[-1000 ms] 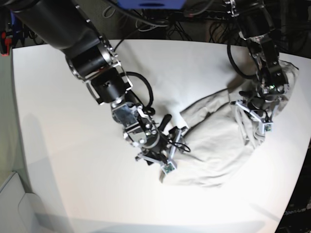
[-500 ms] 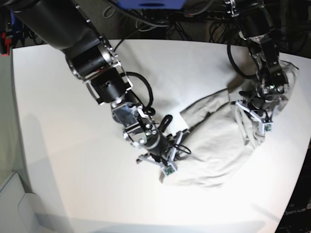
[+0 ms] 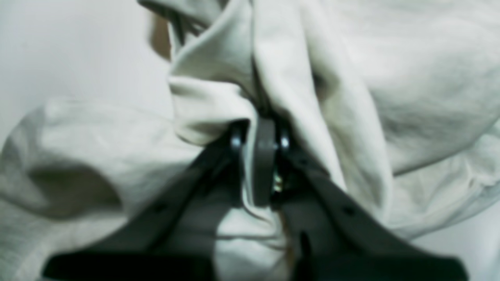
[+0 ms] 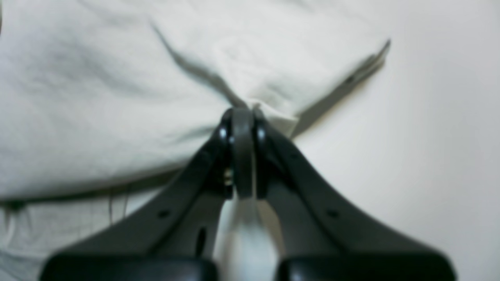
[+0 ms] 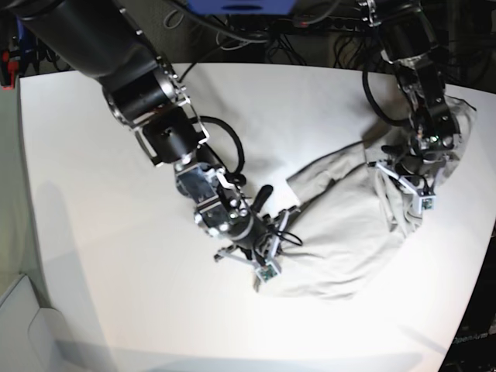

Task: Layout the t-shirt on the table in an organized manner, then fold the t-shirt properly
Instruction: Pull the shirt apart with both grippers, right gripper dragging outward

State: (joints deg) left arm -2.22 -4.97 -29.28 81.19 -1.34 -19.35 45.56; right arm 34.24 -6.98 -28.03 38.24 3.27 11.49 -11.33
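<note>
Left wrist view: the left gripper [image 3: 259, 136] is pinching a bunched fold of the t-shirt [image 3: 390, 78], its jaws closed tight with cloth squeezed between the tips. Ridges of fabric are rising on both sides of the claw and the white table [image 3: 70, 47] is showing at the far left. To do this step well, I would judge that this arm should be lifting only enough to free the layers, because several thicknesses seem to be caught together; the blur makes it hard to say how many.

Right wrist view: the right gripper [image 4: 242, 128] is closing fully on a corner or edge of the t-shirt [image 4: 97, 97], with creases radiating from the nip. Bare table [image 4: 429, 136] is lying to the right of the jaws. The bite looks shallow, so a slow, level pull away from the other arm would be the safer way to spread the cloth without slipping off.

Base view: the t-shirt [image 5: 349, 225] is lying crumpled on the right half of the table [image 5: 93, 194], not yet flat. The right gripper [image 5: 267, 260] is sitting at the shirt's near-left edge, its arm reaching down from the far left with the wrist angled low toward the cloth. The left gripper [image 5: 411, 182] is holding the shirt's far-right part, its arm dropping steeply from the far edge. The 2 claws are standing well apart, which suits stretching the shirt between them.
</note>
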